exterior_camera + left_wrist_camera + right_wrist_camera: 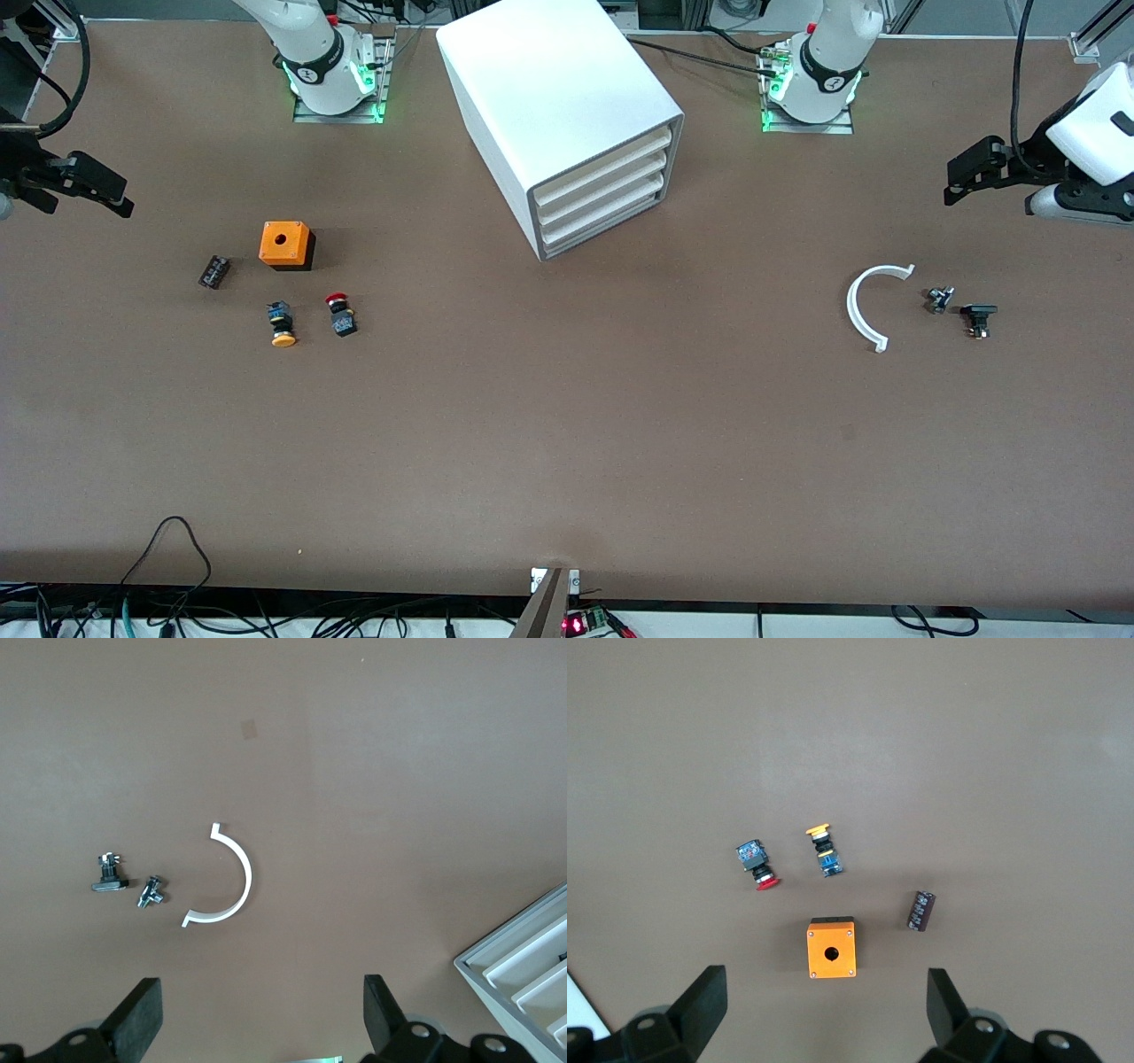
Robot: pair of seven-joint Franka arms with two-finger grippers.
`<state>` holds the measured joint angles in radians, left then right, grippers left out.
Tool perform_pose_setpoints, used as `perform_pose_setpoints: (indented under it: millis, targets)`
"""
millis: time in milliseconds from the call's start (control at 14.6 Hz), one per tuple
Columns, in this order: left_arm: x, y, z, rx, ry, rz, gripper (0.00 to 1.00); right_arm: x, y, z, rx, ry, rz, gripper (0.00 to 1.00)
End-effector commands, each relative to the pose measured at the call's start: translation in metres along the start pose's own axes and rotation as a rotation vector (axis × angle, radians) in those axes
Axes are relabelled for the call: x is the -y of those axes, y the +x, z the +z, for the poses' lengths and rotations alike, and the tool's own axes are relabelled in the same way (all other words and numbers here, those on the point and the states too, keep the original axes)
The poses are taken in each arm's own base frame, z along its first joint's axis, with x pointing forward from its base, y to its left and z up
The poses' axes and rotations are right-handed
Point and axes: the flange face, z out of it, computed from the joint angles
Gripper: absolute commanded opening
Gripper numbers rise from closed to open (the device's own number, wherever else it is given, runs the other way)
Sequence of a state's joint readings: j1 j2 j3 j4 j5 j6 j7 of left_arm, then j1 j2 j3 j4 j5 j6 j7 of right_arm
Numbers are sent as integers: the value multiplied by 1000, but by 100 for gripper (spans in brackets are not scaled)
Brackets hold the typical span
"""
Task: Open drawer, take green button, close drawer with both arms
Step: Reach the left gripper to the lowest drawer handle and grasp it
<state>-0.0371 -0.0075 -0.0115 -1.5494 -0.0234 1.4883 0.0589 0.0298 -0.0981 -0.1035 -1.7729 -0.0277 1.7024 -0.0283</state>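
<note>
The white cabinet stands at the middle of the table near the arms' bases. Its four drawers are all shut; the lowest drawer sits flush in the front. The green-capped button is out of view. My left gripper is open and empty, up in the air at the left arm's end of the table; its wrist view shows a corner of the cabinet. My right gripper is open and empty, up in the air at the right arm's end, over the orange box in its wrist view.
Toward the right arm's end lie an orange box, a red-capped button, a yellow-orange-capped button and a small black part. Toward the left arm's end lie a white arc piece and two small dark parts.
</note>
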Motion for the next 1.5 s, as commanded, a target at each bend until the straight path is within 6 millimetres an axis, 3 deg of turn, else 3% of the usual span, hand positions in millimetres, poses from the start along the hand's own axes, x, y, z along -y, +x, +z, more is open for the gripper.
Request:
perform_pose_setpoints:
  millis: [0, 68, 205, 342, 547, 752, 1026, 1162, 1299, 1436]
  targets:
    - [-9, 14, 26, 56, -32, 28, 100, -2, 2, -4, 6, -1, -17, 100]
    - [-21, 18, 34, 75, -21, 48, 100, -3, 2, -5, 5, -1, -19, 100]
    - [-24, 23, 59, 122, -29, 64, 100, -2, 2, -4, 6, -1, -19, 100]
    - [-24, 39, 119, 233, -52, 61, 100, -2, 2, -4, 5, -1, -11, 100]
    - [-36, 45, 157, 287, -144, 60, 100, -2, 3, -3, 5, -2, -8, 100]
    - [-48, 52, 228, 354, -310, 9, 100, 7, 12, 7, 17, -5, -23, 100]
    - [-74, 35, 336, 381, -619, 8, 100, 8, 24, 15, 33, -4, -30, 100]
    - [-92, 29, 372, 389, -721, 5, 100, 10, 25, 21, 45, -6, -39, 100]
    - [-113, 21, 402, 432, -809, -4, 100, 27, 30, 31, 63, -15, -61, 100]
    - [-134, 9, 434, 463, -899, 27, 100, 22, 31, 34, 68, -2, -57, 100]
